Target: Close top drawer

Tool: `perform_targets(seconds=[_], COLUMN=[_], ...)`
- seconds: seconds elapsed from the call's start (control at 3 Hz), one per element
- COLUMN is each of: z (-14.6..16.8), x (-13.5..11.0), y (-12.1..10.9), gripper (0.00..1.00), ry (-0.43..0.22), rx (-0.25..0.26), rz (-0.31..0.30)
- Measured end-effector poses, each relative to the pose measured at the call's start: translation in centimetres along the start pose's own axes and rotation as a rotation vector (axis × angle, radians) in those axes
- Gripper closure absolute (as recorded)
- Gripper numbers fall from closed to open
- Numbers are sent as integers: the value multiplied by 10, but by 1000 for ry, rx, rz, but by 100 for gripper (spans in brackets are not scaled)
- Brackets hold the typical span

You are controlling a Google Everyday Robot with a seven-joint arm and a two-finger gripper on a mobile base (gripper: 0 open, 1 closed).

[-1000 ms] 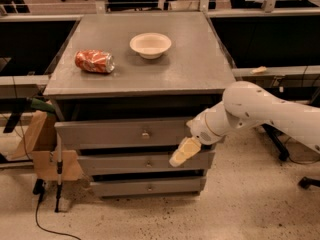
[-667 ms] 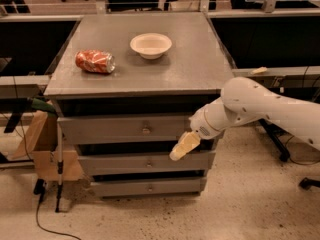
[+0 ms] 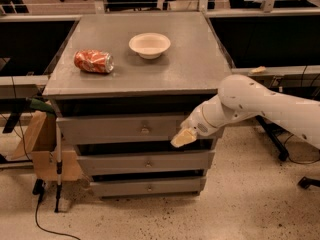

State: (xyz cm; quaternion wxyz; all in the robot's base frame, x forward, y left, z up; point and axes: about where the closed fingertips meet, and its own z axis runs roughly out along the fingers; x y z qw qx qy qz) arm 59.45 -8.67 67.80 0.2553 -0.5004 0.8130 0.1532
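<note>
The top drawer (image 3: 120, 129) is the uppermost of three grey drawers in the cabinet, with a long flat front panel and a small central metal knob (image 3: 145, 130). Its front stands a little forward of the cabinet body, with a dark gap above it under the tabletop. My gripper (image 3: 183, 138) is at the end of the white arm coming in from the right. Its yellowish tip sits at the lower right end of the top drawer's front panel, at or very close to it.
On the grey cabinet top (image 3: 200, 64) lie a crushed red can (image 3: 94, 61) and a white bowl (image 3: 149, 45). Two smaller drawers (image 3: 145, 161) sit below. A cardboard box (image 3: 42, 144) and a pole with a cable stand at the left. Desks and chair legs surround the cabinet.
The gripper has moved forward toward the cabinet, and the top drawer's front now sits further in toward the cabinet.
</note>
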Motion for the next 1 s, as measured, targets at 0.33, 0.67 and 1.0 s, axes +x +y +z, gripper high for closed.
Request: perform_targets(seconds=[0.33, 0.67, 1.0], z=[-4, -12, -22], x=[16, 31, 45], y=[-7, -1, 1], gripper=[65, 89, 100], ry=[20, 31, 31], rx=[-7, -14, -4], rz=[30, 44, 57])
